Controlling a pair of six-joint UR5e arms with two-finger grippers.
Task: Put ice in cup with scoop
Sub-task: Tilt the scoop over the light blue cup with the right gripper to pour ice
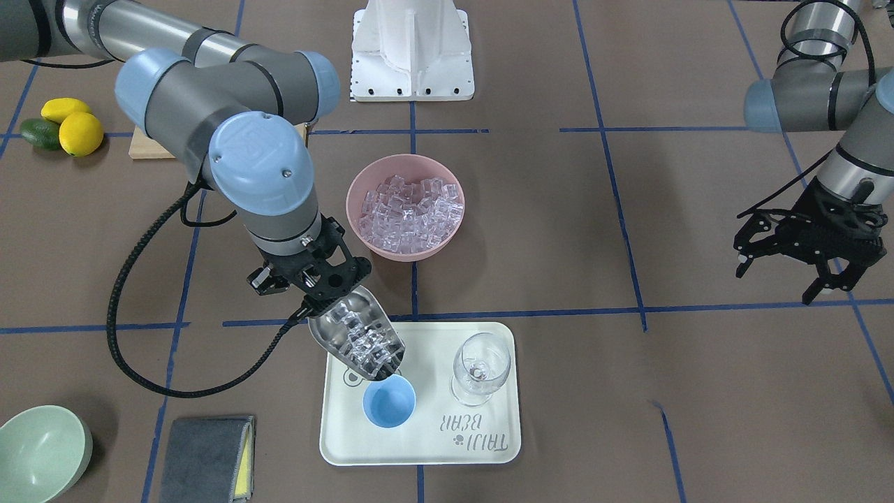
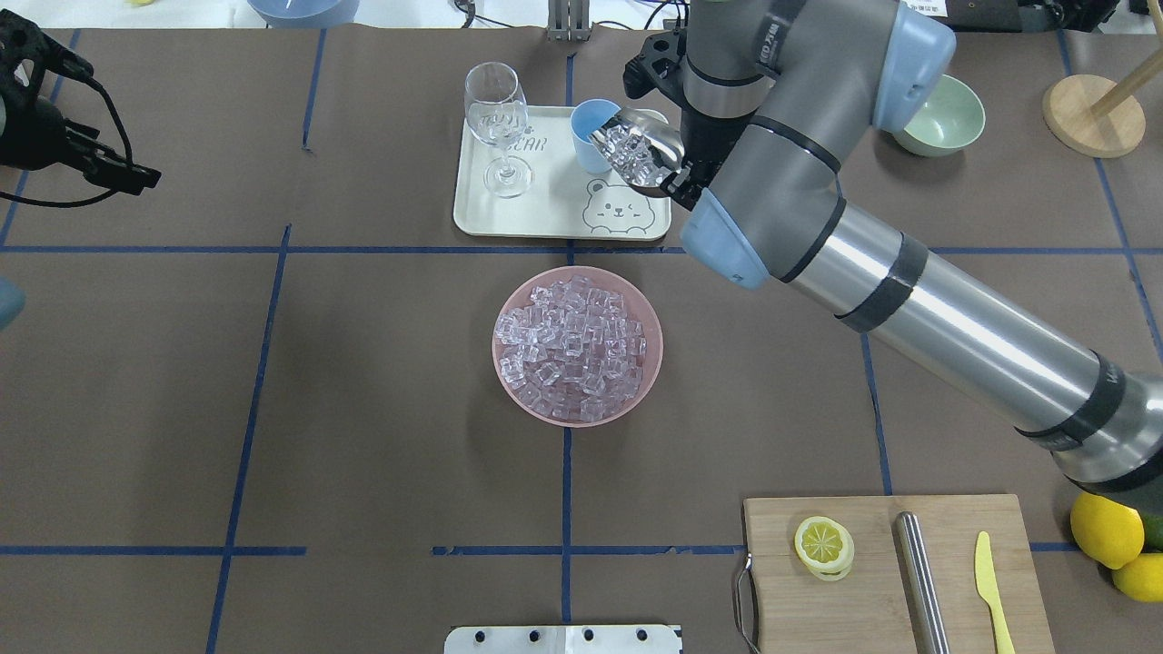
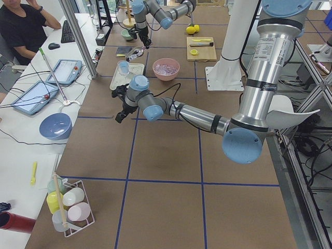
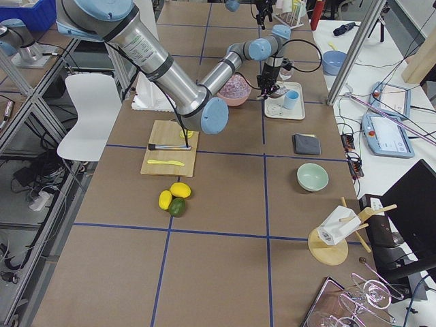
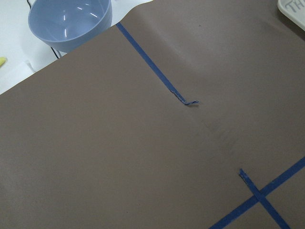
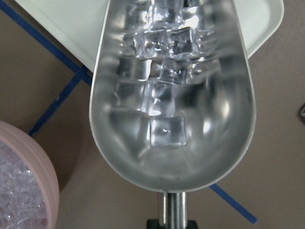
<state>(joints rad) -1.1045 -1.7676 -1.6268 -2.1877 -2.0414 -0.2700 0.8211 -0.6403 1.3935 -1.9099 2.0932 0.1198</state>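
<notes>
My right gripper (image 1: pixel 311 302) is shut on the short handle of the steel scoop (image 1: pixel 357 339). The scoop holds several clear cubes of ice (image 6: pixel 164 130) and tilts down, its front lip just above the rim of the light-blue cup (image 1: pixel 389 402). In the front view the cup's inside shows only blue. The cup stands on the white tray (image 1: pixel 489 447), next to a clear wine glass (image 1: pixel 480 365). More ice (image 2: pixel 572 350) fills the pink bowl (image 2: pixel 651 313) at mid-table. My left gripper (image 1: pixel 781 278) hangs open and empty, far off to the side.
A pale green bowl (image 1: pixel 42 450) and a grey cloth (image 1: pixel 206 457) lie near the tray. Lemons and an avocado (image 1: pixel 63 126) sit beside a wooden board (image 2: pixel 881 581) carrying a lemon slice, a steel rod and a yellow knife. A blue bowl (image 5: pixel 71 19) sits off the mat.
</notes>
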